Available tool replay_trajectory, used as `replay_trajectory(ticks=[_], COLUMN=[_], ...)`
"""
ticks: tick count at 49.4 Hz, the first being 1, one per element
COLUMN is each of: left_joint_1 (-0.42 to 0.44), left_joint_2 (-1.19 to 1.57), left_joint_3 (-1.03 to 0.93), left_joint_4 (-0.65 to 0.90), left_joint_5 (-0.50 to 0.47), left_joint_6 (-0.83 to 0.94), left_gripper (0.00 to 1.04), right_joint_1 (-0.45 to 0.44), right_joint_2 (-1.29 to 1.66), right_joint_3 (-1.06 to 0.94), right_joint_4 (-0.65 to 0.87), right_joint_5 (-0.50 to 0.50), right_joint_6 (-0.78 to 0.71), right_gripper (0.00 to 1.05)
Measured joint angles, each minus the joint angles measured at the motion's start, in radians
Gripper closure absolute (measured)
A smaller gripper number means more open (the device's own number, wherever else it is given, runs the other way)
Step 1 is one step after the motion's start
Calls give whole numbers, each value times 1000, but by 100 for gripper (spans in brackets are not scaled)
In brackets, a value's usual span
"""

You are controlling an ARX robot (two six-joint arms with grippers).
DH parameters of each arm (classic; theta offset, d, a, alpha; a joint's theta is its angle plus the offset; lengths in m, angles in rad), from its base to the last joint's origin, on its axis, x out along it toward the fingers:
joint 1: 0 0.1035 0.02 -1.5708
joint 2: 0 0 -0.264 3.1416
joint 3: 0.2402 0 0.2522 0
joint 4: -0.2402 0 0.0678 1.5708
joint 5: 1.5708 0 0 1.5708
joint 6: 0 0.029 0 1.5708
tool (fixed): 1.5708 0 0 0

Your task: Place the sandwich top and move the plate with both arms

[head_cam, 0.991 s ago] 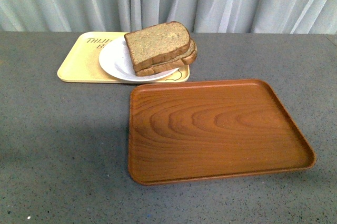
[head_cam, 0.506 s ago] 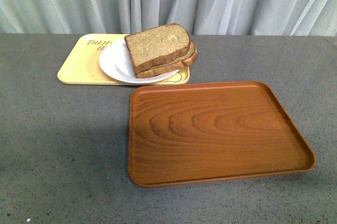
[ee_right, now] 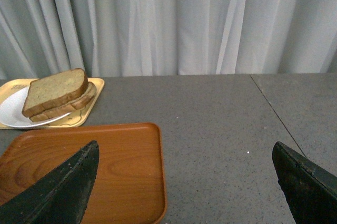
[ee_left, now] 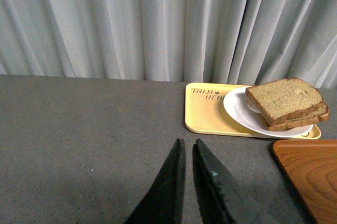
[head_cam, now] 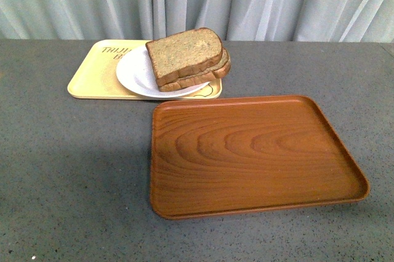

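The sandwich top (head_cam: 183,52) already caps the sandwich on the plate (head_cam: 136,75), which overhangs the yellow tray (head_cam: 92,71). Left pincer (ee_left: 188,153) is nearly closed, right pincer (ee_right: 184,169) spread wide; both hold nothing, so the plate awaits lifting.

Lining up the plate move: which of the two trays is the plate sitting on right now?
The pale yellow tray at the back left, with printed lettering. The white plate rests on it, carrying the stacked bread slices. The brown wood-grain tray in front has nothing on it.
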State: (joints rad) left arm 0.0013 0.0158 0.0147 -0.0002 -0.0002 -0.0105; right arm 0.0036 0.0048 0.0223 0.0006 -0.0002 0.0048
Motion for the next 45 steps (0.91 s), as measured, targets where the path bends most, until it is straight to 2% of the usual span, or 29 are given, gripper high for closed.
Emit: replay_trajectory(ticks=[8,20,45], left_joint_1=[0,0,0], left_joint_2=[0,0,0], left_joint_3=[0,0,0], left_joint_4=[0,0,0], left_joint_5=[0,0,0], left_joint_6=[0,0,3], left_gripper=[65,8,9], right_joint_1=[0,0,0], right_joint_2=[0,0,0], right_joint_3=[0,0,0], right_joint_4=[0,0,0], right_joint_5=[0,0,0], right_joint_6=[0,0,0], right_gripper=[9,9,9])
